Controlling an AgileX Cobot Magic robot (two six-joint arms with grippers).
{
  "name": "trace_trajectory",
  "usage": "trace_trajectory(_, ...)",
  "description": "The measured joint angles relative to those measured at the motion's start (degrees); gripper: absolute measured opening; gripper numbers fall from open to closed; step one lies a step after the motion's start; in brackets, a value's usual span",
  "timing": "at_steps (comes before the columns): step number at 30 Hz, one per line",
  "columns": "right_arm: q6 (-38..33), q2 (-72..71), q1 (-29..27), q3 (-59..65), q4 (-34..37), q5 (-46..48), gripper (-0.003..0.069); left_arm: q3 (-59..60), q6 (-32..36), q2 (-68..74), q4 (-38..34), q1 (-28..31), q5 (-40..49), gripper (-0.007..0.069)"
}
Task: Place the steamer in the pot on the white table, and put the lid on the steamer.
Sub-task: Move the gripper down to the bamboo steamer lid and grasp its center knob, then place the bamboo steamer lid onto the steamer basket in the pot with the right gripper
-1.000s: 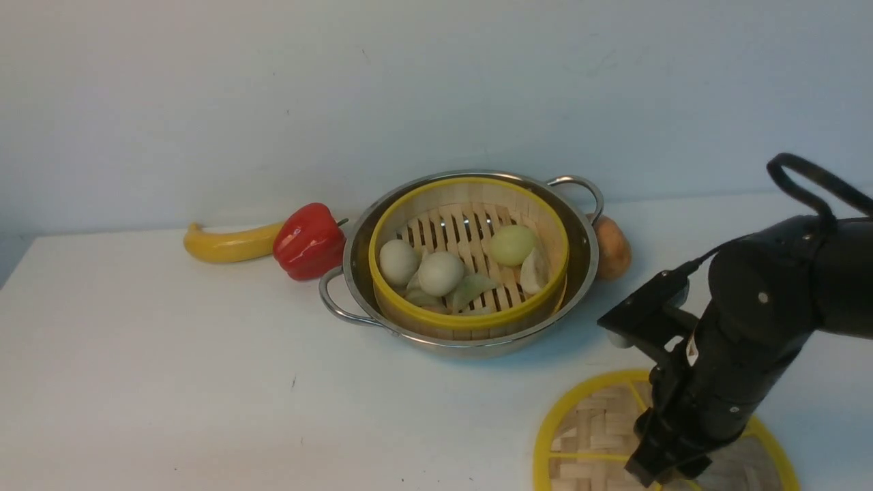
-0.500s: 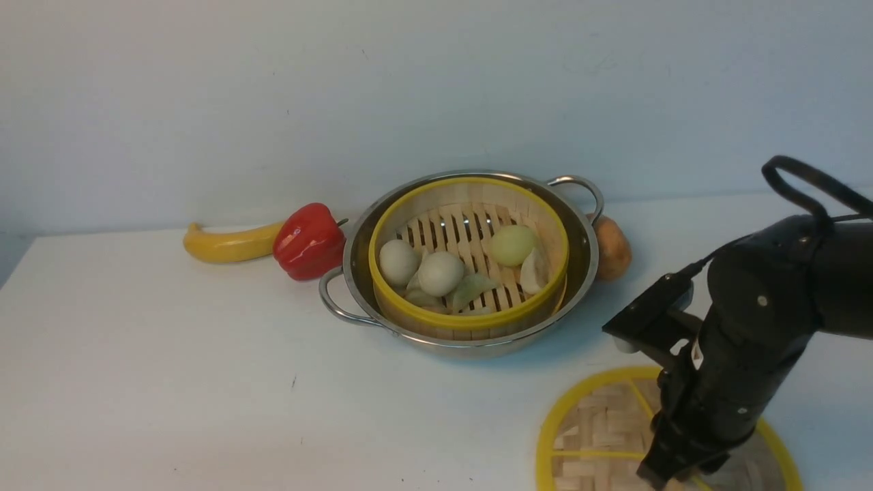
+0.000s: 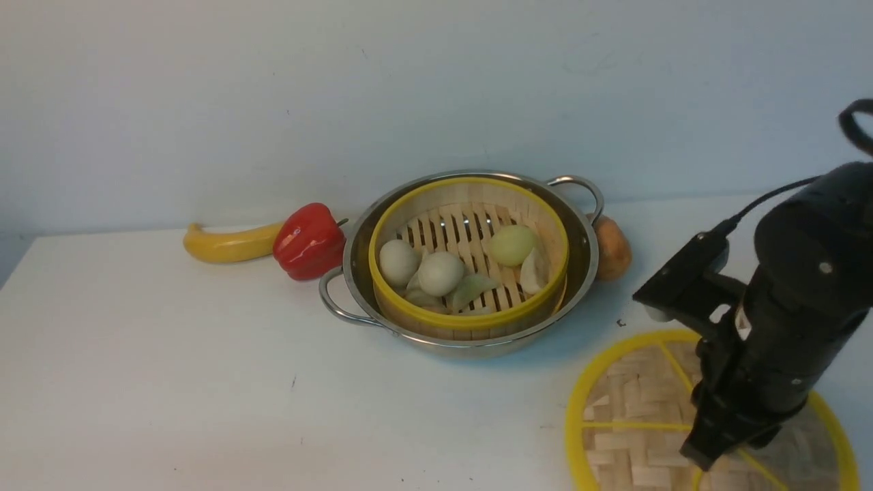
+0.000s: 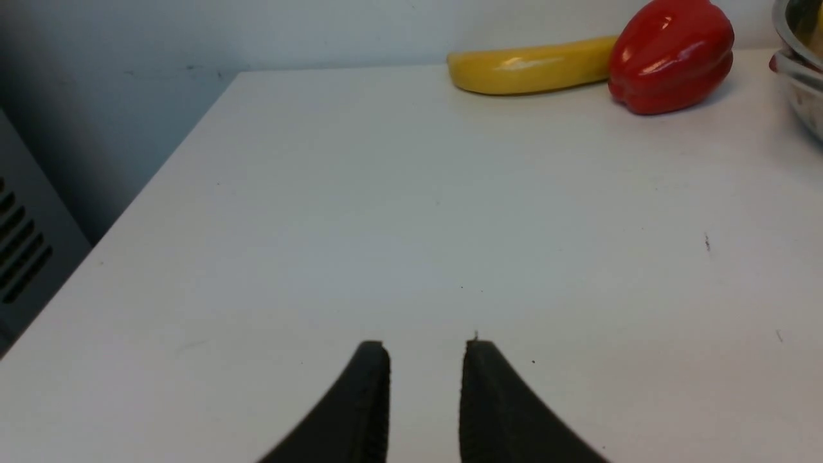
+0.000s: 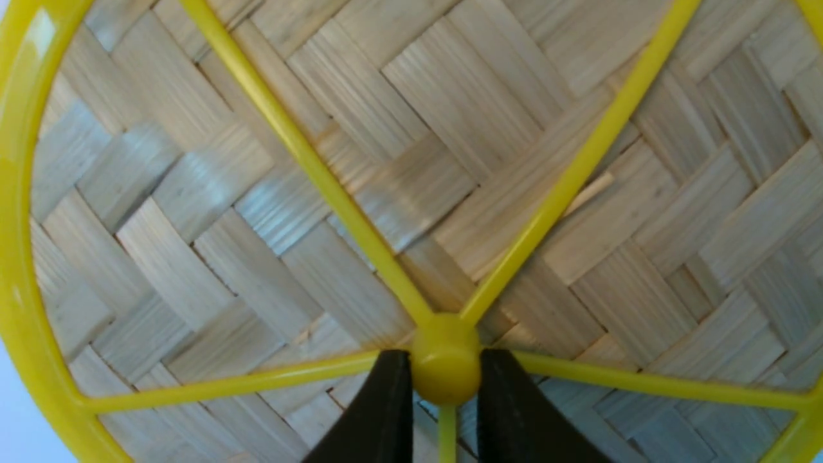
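The steamer (image 3: 470, 319), a bamboo basket with yellow rims and pale eggs, an onion and dumplings inside, sits in the steel pot (image 3: 581, 240) at the back of the white table (image 3: 170, 375). The lid (image 3: 631, 409), a flat woven disc with yellow rim and spokes, is at the front right. My right gripper (image 3: 709, 453) points down onto its centre. In the right wrist view the right gripper (image 5: 445, 366) is shut on the lid's (image 5: 450, 128) yellow hub. My left gripper (image 4: 424, 360) hovers open over bare table (image 4: 386, 193), nothing between its fingers.
A yellow banana-shaped fruit (image 3: 228, 243) and a red pepper (image 3: 310, 240) lie left of the pot, and a brown potato (image 3: 612, 247) lies behind its right handle. The table's left edge drops off beside a grey vented box (image 4: 26, 244).
My right gripper has shut on the lid's hub. The arm and the lid have shifted to the right together. The steamer and pot have not moved.
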Motion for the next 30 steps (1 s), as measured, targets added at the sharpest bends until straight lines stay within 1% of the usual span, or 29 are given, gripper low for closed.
trace_trajectory(3, 0.6, -3.2, -1.9, 0.0, -0.3, 3.0, 0.0138, 0.0, 0.0, 0.0, 0.0, 0.0, 0.0, 0.0157)
trace_trajectory(7, 0.4, -6.5, -3.9, -0.1, 0.0, 3.6, 0.0138, 0.0, 0.0, 0.0, 0.0, 0.0, 0.0, 0.0157)
trace_trajectory(9, -1.1, -8.3, -4.4, -0.7, 1.5, 3.6, 0.0138, 0.0, 0.0, 0.0, 0.0, 0.0, 0.0, 0.0157)
trace_trajectory(10, -2.7, -8.8, -4.4, -1.9, 4.2, 3.2, 0.0138, 0.0, 0.0, 0.0, 0.0, 0.0, 0.0, 0.0157)
trace_trajectory(11, -2.7, -8.8, -4.4, -1.9, 4.2, 3.2, 0.0138, 0.0, 0.0, 0.0, 0.0, 0.0, 0.0, 0.0157)
trace_trajectory(12, -5.0, -8.8, -4.4, -4.1, 7.3, 2.8, 0.0138, 0.0, 0.0, 0.0, 0.0, 0.0, 0.0, 0.0157)
trace_trajectory(15, -8.6, -7.2, -4.4, -9.3, 12.9, 2.0, 0.0138, 0.0, 0.0, 0.0, 0.0, 0.0, 0.0, 0.0157)
trace_trajectory(17, -9.8, -5.8, -4.4, -12.8, 14.5, 1.9, 0.0138, 0.0, 0.0, 0.0, 0.0, 0.0, 0.0, 0.0157)
trace_trajectory(21, -11.1, -0.2, -4.4, -22.1, 15.4, 2.6, 0.0138, 0.0, 0.0, 0.0, 0.0, 0.0, 0.0, 0.0157)
trace_trajectory(23, -11.5, 1.7, -4.4, -24.9, 15.4, 2.9, 0.0138, 0.0, 0.0, 0.0, 0.0, 0.0, 0.0, 0.0157)
trace_trajectory(24, -11.9, 4.4, -4.3, -28.5, 15.5, 3.3, 0.0138, 0.0, 0.0, 0.0, 0.0, 0.0, 0.0, 0.0157)
trace_trajectory(27, -12.8, 9.0, -3.5, -34.5, 15.4, 4.0, 0.0138, 0.0, 0.0, 0.0, 0.0, 0.0, 0.0, 0.0157)
trace_trajectory(30, -13.7, 15.0, -1.5, -41.9, 15.4, 4.3, 0.0138, 0.0, 0.0, 0.0, 0.0, 0.0, 0.0, 0.0157)
